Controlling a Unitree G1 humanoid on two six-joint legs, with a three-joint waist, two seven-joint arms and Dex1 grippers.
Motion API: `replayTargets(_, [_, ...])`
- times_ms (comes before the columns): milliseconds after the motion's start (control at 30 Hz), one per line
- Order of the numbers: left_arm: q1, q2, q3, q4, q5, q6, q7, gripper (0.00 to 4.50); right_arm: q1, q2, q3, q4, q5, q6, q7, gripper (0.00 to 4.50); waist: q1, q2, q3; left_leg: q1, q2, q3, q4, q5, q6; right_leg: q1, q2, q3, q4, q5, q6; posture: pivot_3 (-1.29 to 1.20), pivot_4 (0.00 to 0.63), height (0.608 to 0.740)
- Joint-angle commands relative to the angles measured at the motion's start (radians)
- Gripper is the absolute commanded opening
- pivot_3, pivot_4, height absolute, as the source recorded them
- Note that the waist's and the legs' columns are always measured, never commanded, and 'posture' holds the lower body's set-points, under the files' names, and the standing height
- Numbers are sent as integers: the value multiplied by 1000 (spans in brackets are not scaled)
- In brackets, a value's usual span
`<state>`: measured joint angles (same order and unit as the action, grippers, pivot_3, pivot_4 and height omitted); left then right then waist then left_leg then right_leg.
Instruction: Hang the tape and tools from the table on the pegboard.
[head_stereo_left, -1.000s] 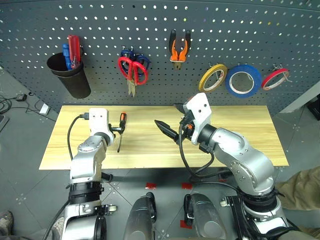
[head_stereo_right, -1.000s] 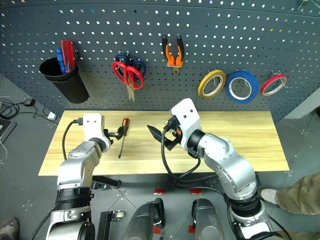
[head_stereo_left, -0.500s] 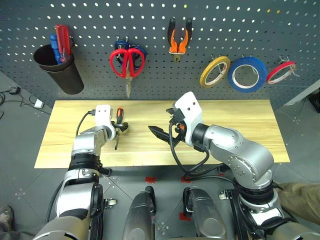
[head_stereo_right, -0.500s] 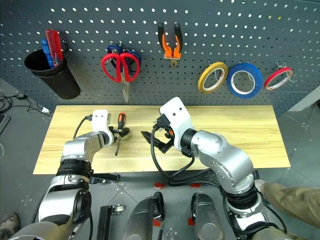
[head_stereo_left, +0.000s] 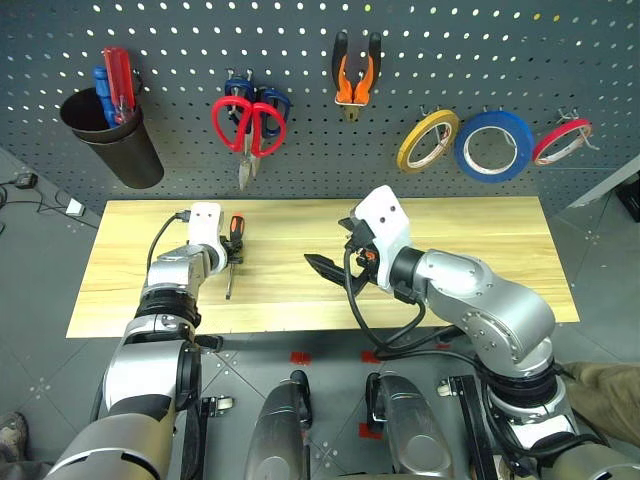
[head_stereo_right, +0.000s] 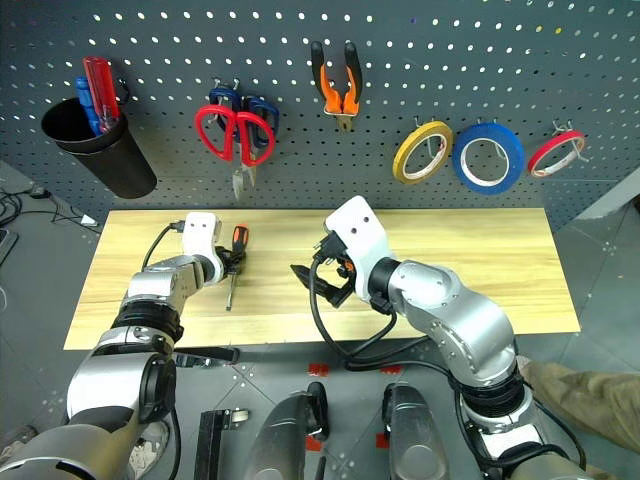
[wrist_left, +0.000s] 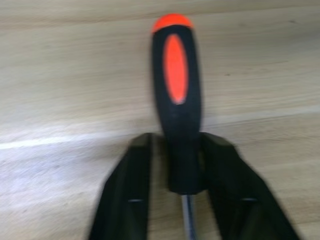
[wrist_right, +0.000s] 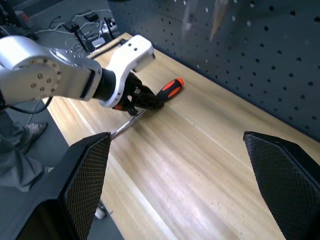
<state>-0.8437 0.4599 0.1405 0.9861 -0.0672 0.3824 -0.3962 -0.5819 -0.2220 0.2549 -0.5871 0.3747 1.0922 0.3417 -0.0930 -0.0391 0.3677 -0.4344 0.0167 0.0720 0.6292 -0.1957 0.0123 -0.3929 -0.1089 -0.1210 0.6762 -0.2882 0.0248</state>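
Left gripper (wrist_left: 182, 200) is closing around the lower handle of the slim orange-and-black screwdriver (wrist_left: 177, 100), which lies on the light wooden table (head_stereo_left: 480, 240); gripped near the shaft, it may pivot when lifted. Right gripper (head_stereo_left: 322, 266) hovers spread, empty. Black cup (head_stereo_left: 110, 150) on the dark grey pegboard (head_stereo_left: 500, 50) holds red and blue screwdrivers (head_stereo_left: 115, 80).

The left gripper (wrist_left: 182, 200) has its two black fingers closing on either side of the screwdriver's handle, with wood still showing in a gap beside it. The thin metal shaft runs off the picture's edge, so its tip is cut off in the left wrist view. Behind the red-handled scissors (head_stereo_left: 247, 122) on the pegboard (head_stereo_left: 560, 60), the blue-handled scissors (head_stereo_left: 256, 96) are mostly hidden.
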Motion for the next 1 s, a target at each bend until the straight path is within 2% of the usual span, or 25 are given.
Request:
replayTargets(33, [62,52,-16,-78,14,-41,-49,499,-7,-23,10,-26,-4,-84,36,4500,-8,-1,-1,0,0,0,0,0,0,0,0,0,0,0,0,-326,308,740])
replayTargets(200, [258,126,-20,-384,-6,-64,-136,499,5,-46,13,-23,-15,-183,62,4500,-24,-4,-5,0,0,1,-1,0,-1,-1,0,0,0,0,0,-329,251,740])
replayTargets(267, [380,143,52,-582,-43,-101,-121,499,7,-40,5,-39,-8,-224,72,4500,-30,-6,-10,-2,0,1,-1,1,-2,-2,0,0,0,0,0,-334,223,740])
replayTargets(367, [479,137,112,-747,-62,-143,-75,499,13,-42,1,-32,-8,-278,89,4500,-35,-8,-25,-3,0,1,-1,1,-2,-3,-1,-1,-1,0,0,-333,190,740])
replayTargets(467, [644,98,234,-1069,-100,-173,-6,499,13,-39,-18,-59,19,-289,100,4500,-46,-14,-48,-4,0,0,0,1,-2,-2,-1,-2,-1,0,0,-324,171,740])
replayTargets(567, [718,74,271,-1247,-128,-111,32,499,15,-49,-33,-52,28,-299,114,4500,-46,-13,-72,-4,-1,-1,0,1,-1,-1,-2,-2,-2,1,0,-288,153,740])
replayTargets(667, [688,77,349,-1427,-215,-22,77,499,10,-50,-49,-44,28,-304,115,4500,-44,-14,-89,-3,-1,-2,0,0,-1,0,-2,-3,1,0,0,-274,146,740])
replayTargets(800, [524,152,385,-1407,-268,32,92,499,-12,-44,-54,-16,18,-314,116,4500,-41,-15,-101,0,-2,-6,1,1,-1,2,0,-3,4,1,-1,-266,139,740])
replayTargets(1000, [172,277,340,-1017,-184,-161,93,499,-75,17,-43,21,2,-291,64,4500,-48,-14,-109,1,-1,-9,1,7,-3,2,4,-3,5,4,-4,-279,140,740])
